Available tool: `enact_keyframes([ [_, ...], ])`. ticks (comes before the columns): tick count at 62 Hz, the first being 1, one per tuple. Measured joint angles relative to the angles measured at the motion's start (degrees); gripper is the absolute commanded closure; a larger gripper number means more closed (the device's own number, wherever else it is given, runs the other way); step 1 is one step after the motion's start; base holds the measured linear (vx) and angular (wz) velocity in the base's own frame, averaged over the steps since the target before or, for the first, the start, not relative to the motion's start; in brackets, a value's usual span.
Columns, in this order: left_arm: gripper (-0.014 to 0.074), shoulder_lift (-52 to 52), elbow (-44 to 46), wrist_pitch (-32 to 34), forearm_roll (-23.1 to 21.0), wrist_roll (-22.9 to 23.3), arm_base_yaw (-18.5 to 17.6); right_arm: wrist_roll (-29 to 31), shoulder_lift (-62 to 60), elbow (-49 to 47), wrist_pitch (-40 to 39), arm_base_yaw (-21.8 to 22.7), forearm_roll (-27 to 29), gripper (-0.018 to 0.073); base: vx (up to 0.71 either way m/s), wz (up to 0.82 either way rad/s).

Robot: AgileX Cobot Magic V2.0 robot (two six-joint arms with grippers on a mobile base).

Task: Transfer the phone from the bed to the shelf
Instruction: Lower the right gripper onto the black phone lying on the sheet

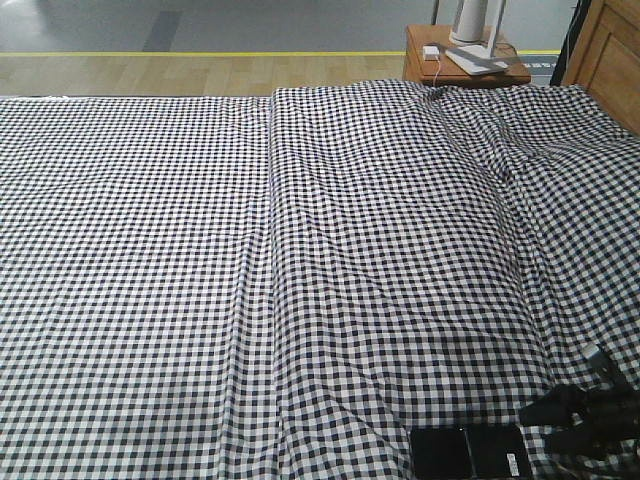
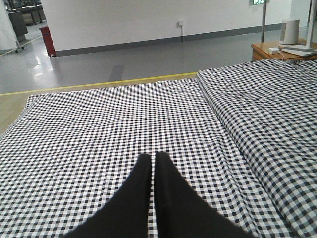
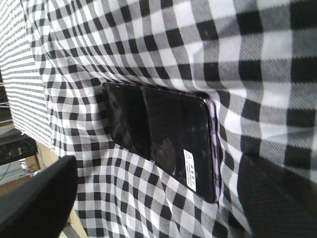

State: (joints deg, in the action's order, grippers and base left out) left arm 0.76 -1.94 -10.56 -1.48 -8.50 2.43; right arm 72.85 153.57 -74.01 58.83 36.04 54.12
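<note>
Right wrist view: phone (image 3: 163,139) flat on bed (image 3: 247,49); right claw (image 3: 158,166) released, fingers (image 3: 34,203) either side of it

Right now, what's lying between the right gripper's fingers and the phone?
Only the bare checked sheet of the bed; the front view shows nothing else between the right gripper and the phone.

Phone (image 3: 163,136) glossy black glass; bed (image 1: 200,250) wrinkled matt checked cloth.
</note>
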Motion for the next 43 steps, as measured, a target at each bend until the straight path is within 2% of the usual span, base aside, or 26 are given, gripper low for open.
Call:
enact_keyframes([
  [43, 0.0595, 0.0, 0.0, 0.0, 0.0, 0.0, 0.0, 1.32, 4.79, -1.37, 0.36, 0.0, 1.49, -0.0035, 0.0, 0.0],
])
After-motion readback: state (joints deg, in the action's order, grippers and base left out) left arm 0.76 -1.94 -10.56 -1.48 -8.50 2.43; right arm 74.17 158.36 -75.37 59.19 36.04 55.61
